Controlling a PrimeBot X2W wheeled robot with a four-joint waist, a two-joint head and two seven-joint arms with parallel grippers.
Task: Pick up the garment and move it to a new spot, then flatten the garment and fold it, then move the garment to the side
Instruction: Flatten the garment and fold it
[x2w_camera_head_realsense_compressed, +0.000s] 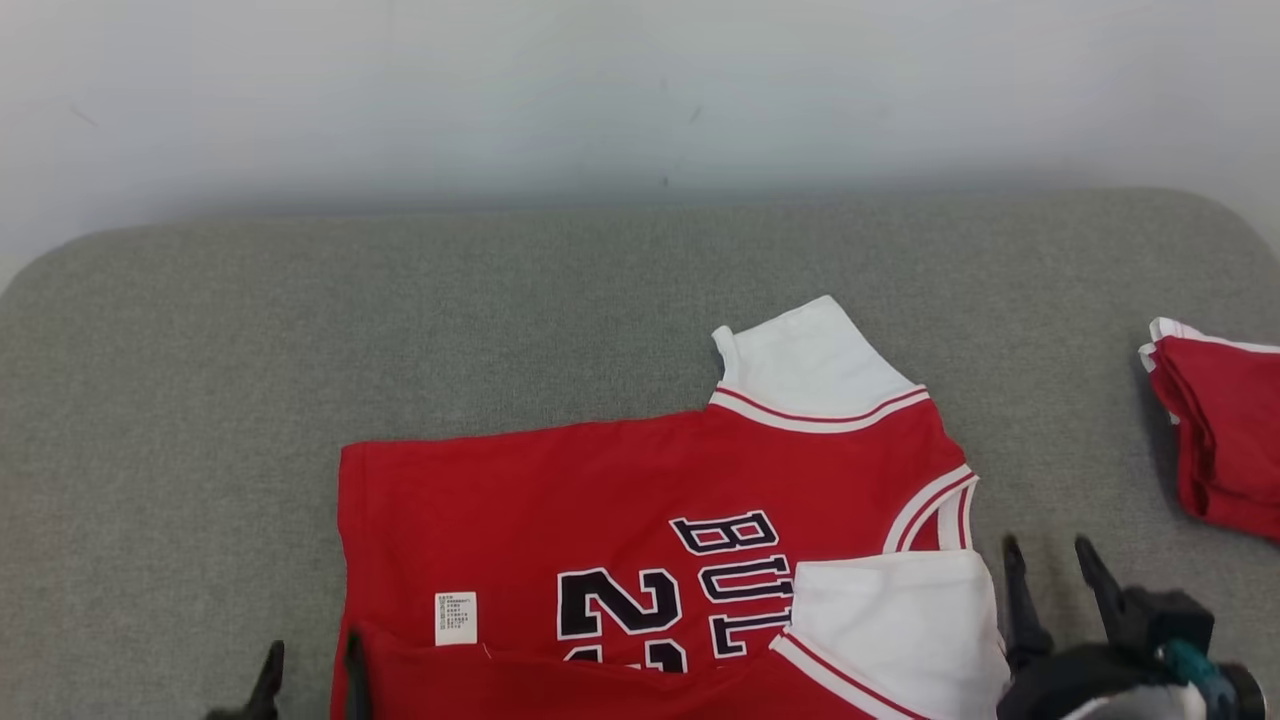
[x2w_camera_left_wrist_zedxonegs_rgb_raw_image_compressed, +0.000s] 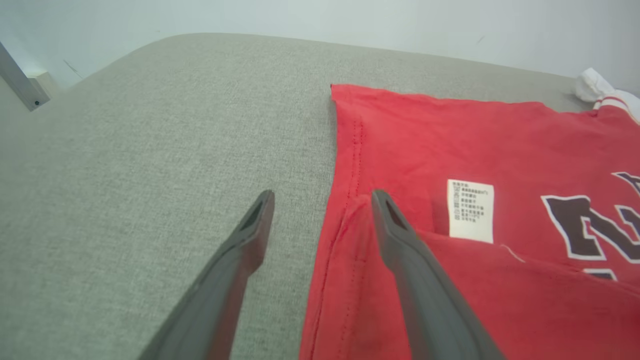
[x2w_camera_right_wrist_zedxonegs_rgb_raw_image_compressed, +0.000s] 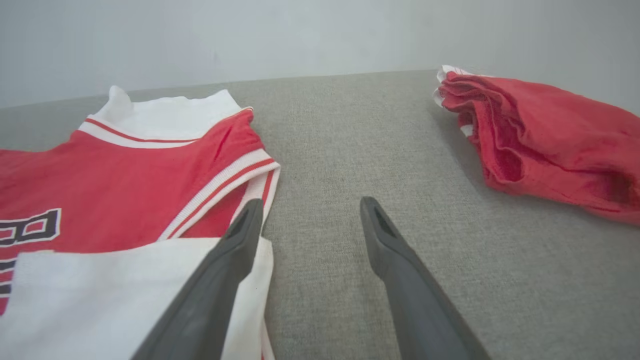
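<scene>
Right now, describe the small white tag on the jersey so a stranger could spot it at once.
On the grey cushioned surface lies a red jersey with its near edge folded over. Near its left hem, just above that fold, sits the tag. Unlike the white sleeves and black numerals, it is a small upright rectangle with tiny print.

Jersey (x2w_camera_head_realsense_compressed: 640, 500): soft red knit cloth, matt, lightly creased. Sleeves (x2w_camera_head_realsense_compressed: 810, 360): white cloth, matt, with ribbed red-and-white trim. Lettering (x2w_camera_head_realsense_compressed: 725, 535): flat matt print. Care label (x2w_camera_head_realsense_compressed: 455, 618): thin white tag, woven or papery, can't tell. Worktop (x2w_camera_head_realsense_compressed: 300, 330): grey coarse-weave fabric cover, matt, slightly rough. Left claw (x2w_camera_left_wrist_zedxonegs_rgb_raw_image_compressed: 322, 196) and right claw (x2w_camera_right_wrist_zedxonegs_rgb_raw_image_compressed: 310, 202): dark grey, smooth, matt, plastic-looking. Second red garment (x2w_camera_head_realsense_compressed: 1225, 440): same matt cloth, rumpled. Wall (x2w_camera_head_realsense_compressed: 600, 90): pale, smooth, matt.
</scene>
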